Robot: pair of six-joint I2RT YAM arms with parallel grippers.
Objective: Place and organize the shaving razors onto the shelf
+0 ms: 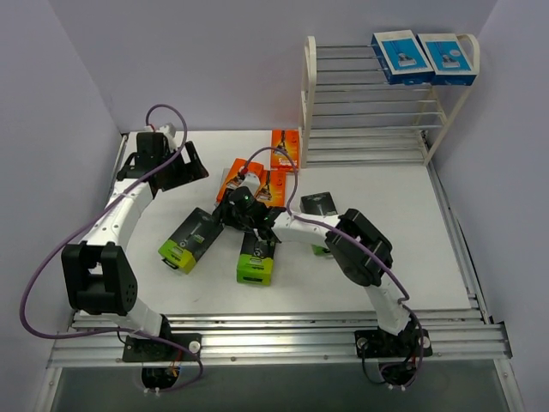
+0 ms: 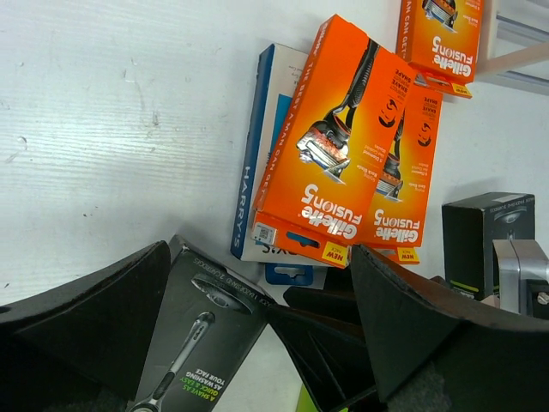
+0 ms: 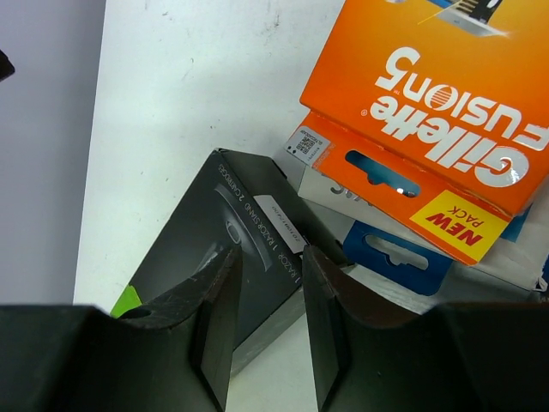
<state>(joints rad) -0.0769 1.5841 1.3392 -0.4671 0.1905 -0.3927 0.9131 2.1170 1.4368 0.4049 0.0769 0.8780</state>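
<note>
Two blue-and-white packs (image 1: 401, 56) lie flat, side by side, on the top tier of the shelf (image 1: 369, 129), at 1 o'clock on the table (image 1: 429, 257). A third blue pack (image 2: 257, 154) lies on the table, mostly covered by two overlapping orange packs (image 2: 343, 146). A lone orange pack (image 1: 284, 148) sits at 12 o'clock of that pile, just beside the shelf's left post.

Right gripper (image 1: 236, 206) is low at the pile's near edge. Its fingers (image 3: 214, 318) are narrowly parted with nothing between them, tips above a black pack (image 3: 206, 240) with a lime-green end. The orange pile is at 1 o'clock in its wrist view.

Left gripper (image 1: 193, 167) is spread wide, holding nothing, at 10 o'clock of the pile.

Other black packs: one (image 1: 256, 257) at 6 o'clock of the right gripper, one (image 1: 319, 204) at 3 o'clock. Orange faces read "Gillette Fusion5" with a razor pictured.
</note>
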